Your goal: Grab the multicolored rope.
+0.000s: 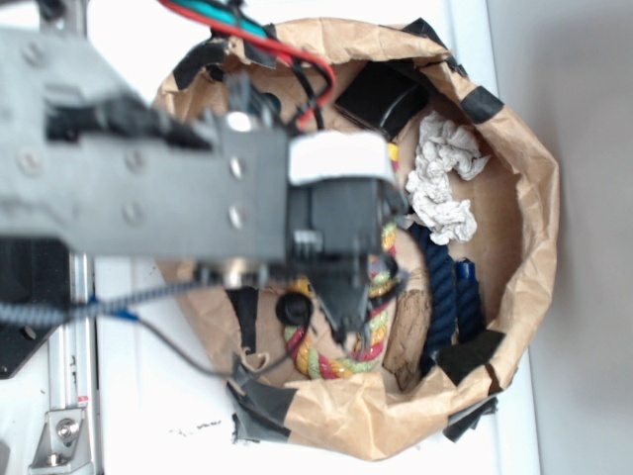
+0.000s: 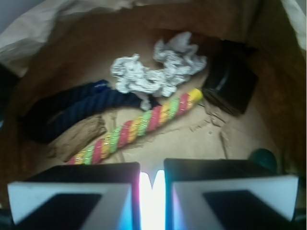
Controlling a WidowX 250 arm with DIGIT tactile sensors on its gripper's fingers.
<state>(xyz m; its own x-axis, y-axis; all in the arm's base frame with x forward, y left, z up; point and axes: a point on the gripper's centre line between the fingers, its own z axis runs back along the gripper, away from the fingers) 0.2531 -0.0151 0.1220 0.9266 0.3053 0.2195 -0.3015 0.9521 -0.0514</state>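
Note:
The multicolored rope (image 1: 331,368) lies on the floor of a brown paper bag, its red, yellow and green twist curving in a U under my arm. In the wrist view the multicolored rope (image 2: 139,125) runs diagonally, its yellow end up to the right, just beyond my jaws and apart from them. My gripper (image 1: 346,327) hangs above the bend of the U. In the wrist view the gripper (image 2: 152,191) is shut, with only a thin bright slit between the jaws and nothing held.
A dark navy rope (image 1: 445,287) (image 2: 81,108) lies beside the colored one. Crumpled white paper (image 1: 443,178) (image 2: 158,72) and a black box (image 1: 381,99) (image 2: 230,84) sit at the far end. The bag's taped wall (image 1: 534,198) rings everything. A small dark round thing (image 2: 263,158) lies near the right jaw.

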